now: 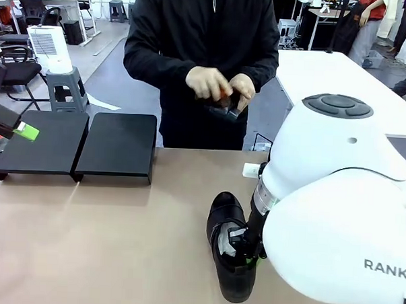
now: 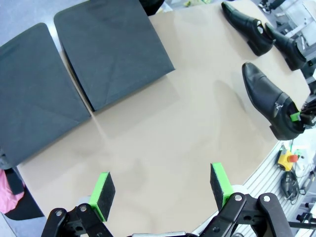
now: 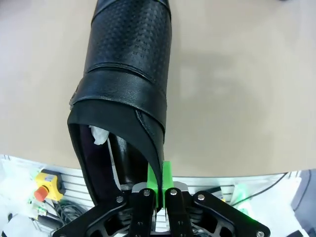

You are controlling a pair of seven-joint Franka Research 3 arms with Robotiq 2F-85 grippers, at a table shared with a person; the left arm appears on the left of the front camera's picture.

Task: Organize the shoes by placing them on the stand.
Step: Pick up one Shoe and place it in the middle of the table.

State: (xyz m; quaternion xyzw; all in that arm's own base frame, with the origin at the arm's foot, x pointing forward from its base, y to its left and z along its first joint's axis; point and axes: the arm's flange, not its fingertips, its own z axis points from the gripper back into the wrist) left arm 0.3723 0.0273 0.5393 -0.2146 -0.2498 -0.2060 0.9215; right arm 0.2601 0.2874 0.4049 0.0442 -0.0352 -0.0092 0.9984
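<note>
A glossy black shoe point(image 1: 227, 242) lies near the table's front edge, toe pointing toward the person. My right gripper point(image 1: 247, 260) is shut on the side wall of its heel opening. The right wrist view has the pads point(image 3: 159, 181) pinching the leather rim of this shoe point(image 3: 126, 74), with white paper inside. In the left wrist view the same shoe point(image 2: 269, 96) lies with two more shoes point(image 2: 247, 22) point(image 2: 289, 44) beyond it. The stand, two matte-black platforms point(image 1: 116, 145) point(image 1: 42, 141), sits at the far left. My left gripper point(image 2: 160, 190) hangs open above the bare table, with nothing between its fingers.
A person in black stands across the table, both hands point(image 1: 219, 85) busy with a small dark object at chest height. A yellow emergency-stop box point(image 2: 286, 159) sits on the rail below the table's front edge. The tan tabletop point(image 1: 118, 236) between the stand and the shoes is open.
</note>
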